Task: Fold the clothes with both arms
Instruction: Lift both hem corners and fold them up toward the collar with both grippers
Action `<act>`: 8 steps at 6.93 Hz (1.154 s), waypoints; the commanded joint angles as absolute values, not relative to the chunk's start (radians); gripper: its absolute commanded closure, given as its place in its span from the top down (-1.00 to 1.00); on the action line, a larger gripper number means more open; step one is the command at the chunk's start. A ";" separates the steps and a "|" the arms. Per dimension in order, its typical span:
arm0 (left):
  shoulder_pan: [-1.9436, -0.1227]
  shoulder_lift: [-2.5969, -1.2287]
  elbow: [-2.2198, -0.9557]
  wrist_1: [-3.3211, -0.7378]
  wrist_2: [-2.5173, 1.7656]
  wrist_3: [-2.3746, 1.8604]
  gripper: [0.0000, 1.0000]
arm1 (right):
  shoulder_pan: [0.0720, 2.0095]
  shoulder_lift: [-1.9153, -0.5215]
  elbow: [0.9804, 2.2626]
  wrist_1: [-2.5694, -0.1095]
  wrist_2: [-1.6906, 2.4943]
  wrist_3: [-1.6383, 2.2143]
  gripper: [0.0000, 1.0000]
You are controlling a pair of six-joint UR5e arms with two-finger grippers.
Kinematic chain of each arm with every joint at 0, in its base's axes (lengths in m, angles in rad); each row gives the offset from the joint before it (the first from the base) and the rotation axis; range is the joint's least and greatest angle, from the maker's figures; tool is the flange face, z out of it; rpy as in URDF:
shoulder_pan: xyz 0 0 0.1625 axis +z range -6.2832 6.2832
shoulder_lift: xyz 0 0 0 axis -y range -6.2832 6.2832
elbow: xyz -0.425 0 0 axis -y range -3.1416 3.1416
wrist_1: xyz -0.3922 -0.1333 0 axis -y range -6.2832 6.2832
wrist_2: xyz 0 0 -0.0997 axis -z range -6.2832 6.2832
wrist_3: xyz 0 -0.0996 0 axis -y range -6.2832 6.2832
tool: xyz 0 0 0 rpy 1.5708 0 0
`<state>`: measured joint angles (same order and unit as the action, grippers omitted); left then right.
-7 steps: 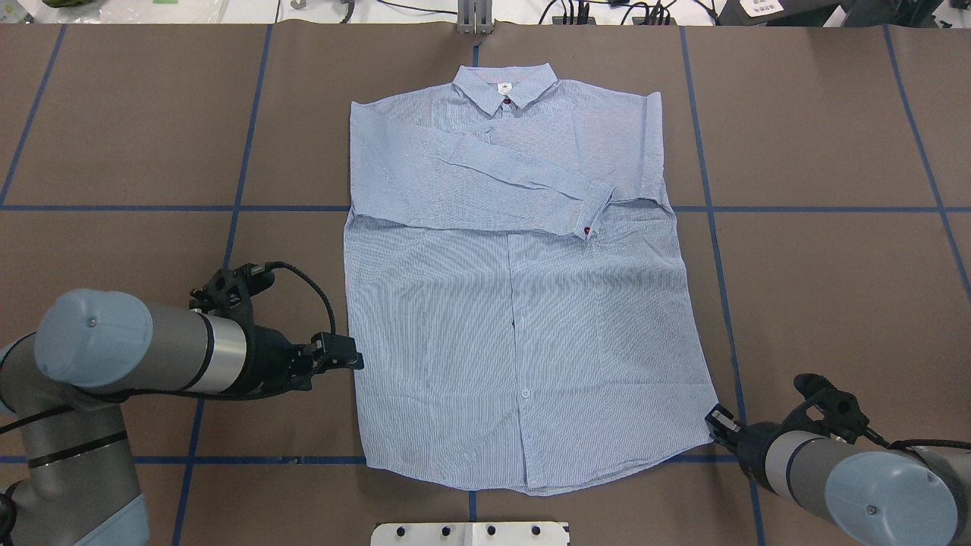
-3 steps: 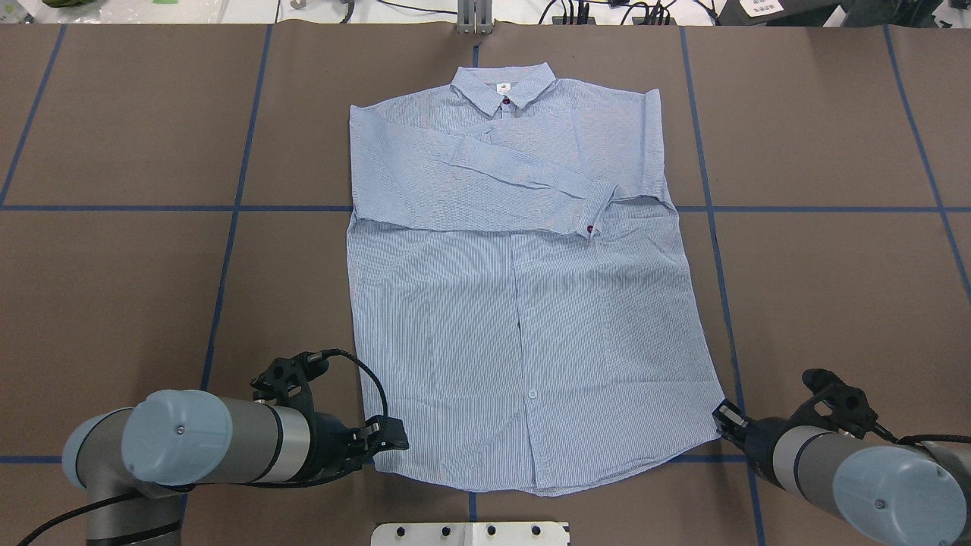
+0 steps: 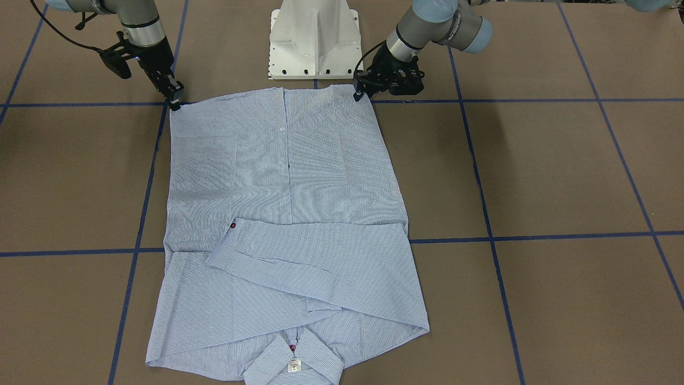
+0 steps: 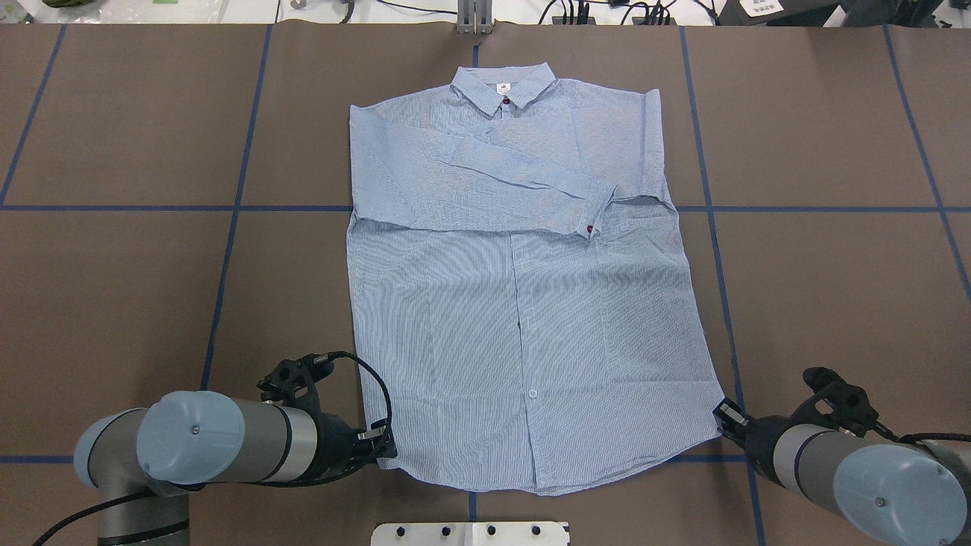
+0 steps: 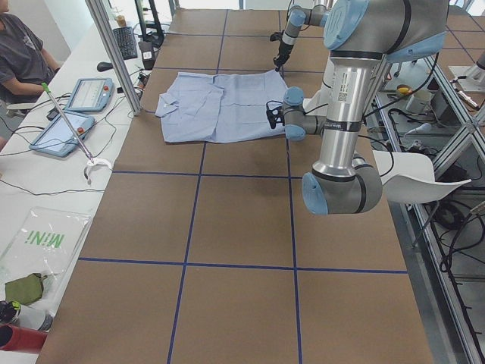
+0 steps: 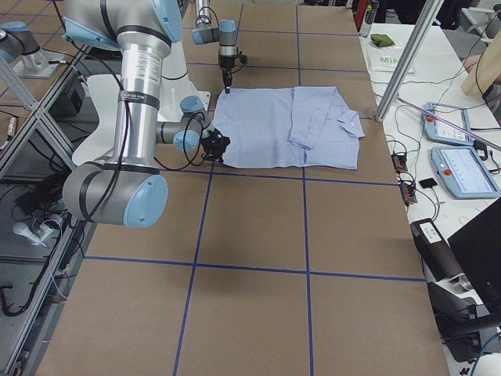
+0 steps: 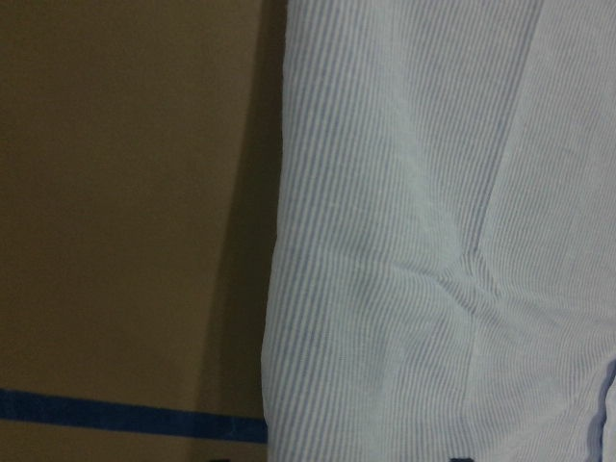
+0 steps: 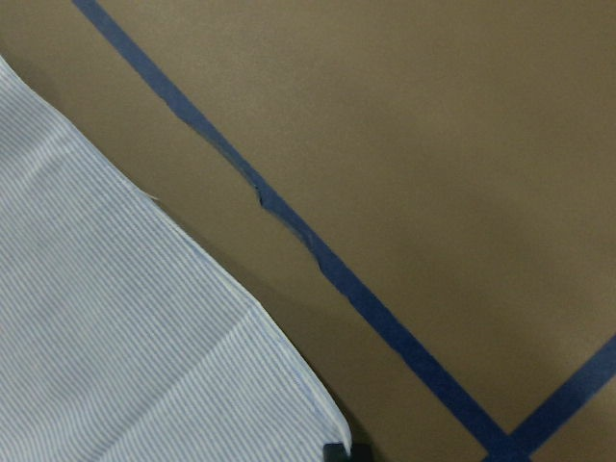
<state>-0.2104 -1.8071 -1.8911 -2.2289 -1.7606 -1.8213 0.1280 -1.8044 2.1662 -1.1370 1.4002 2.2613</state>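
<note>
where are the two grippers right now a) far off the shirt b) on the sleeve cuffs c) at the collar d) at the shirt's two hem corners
D: the left gripper and the right gripper each sit at a bottom hem corner of the shirt.

Light: bright, even, from overhead, no glare | Shadows: soft grey patch on table (image 3: 507,128) at 2 o'clock, front-facing view | Shirt (image 4: 516,318): stripes shimmer in moiré, overhead view | Left wrist view: dim, soft-focus | Right wrist view: tape line (image 8: 318,260) crisp

Shirt (image 3: 283,176) flat (sleeves (image 3: 320,256) folded), brown table (image 3: 534,176)
</note>
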 commanded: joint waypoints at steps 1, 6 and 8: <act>-0.224 -1.789 -2.025 -2.083 -1.807 -1.809 -1.00 | 0.127 -1.807 2.212 -1.138 1.401 2.270 -1.00; -0.510 -1.964 -2.053 -1.866 -1.942 -1.755 -1.00 | 0.519 -1.771 2.312 -1.147 1.729 2.124 -1.00; -0.671 -2.051 -1.941 -1.842 -2.041 -1.702 -1.00 | 0.694 -1.571 2.231 -1.269 1.839 2.090 -1.00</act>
<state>-0.5832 -2.0067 -1.9973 -1.8579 -1.9953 -1.7372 0.5901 -1.7007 2.2772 -1.1857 1.7729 2.1223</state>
